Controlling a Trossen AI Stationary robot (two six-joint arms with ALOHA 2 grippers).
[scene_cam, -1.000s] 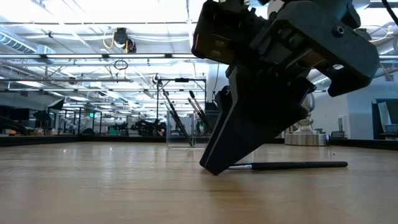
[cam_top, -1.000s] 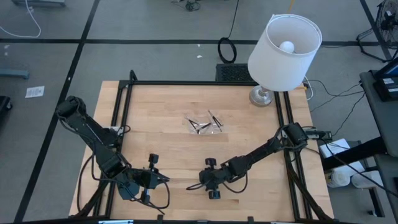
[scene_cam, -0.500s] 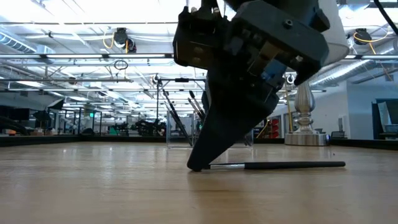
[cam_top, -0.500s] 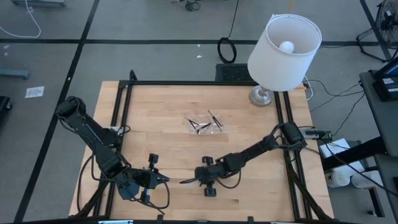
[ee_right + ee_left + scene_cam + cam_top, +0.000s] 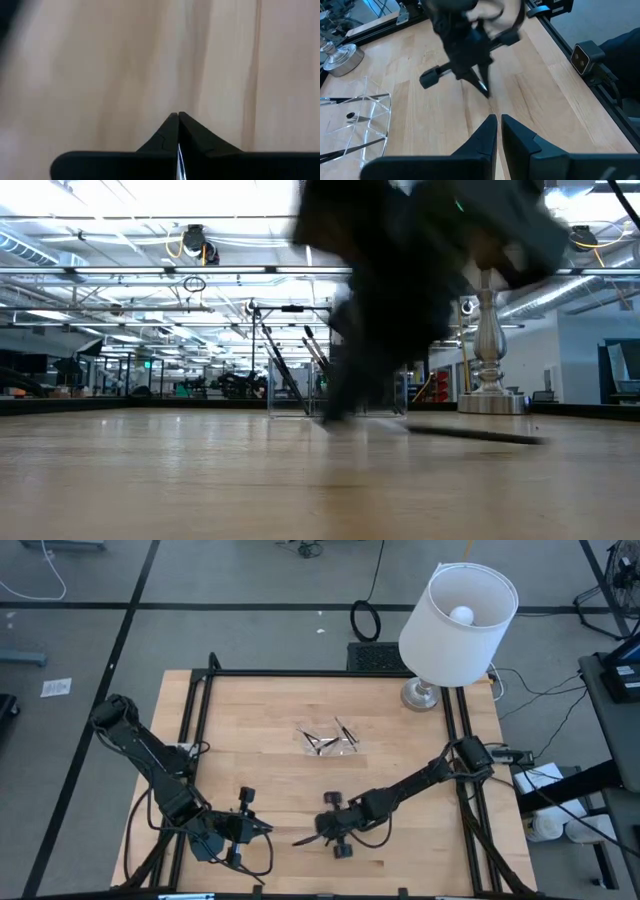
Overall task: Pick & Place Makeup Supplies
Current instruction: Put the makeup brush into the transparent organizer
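Observation:
My right gripper is near the table's front edge, its fingers pointing toward the left edge, and it is shut on a thin dark makeup stick. The stick runs back under the gripper toward the right, so the high view hides it. A small clear tray at mid-table holds a few more sticks, which lean against its walls. My left gripper waits shut just left of the right one, with nothing between its fingers. My right gripper pinches the stick's left end between its two fingertips, where a silvery sliver shows. The fingers slant down from the right and lie along the stick. The stick tilts, its held end raised and its right end low by the table.
A white-shaded lamp stands with its metal base on the table's far right corner. Black frame rails run along the table's left, far and right sides. Bare wood lies between the tray and the grippers.
My right gripper's fingertips slid along the table toward the left edge to the stick's left end, then rose. The stick lay flat before. Now its left end is lifted and its right end stays low.

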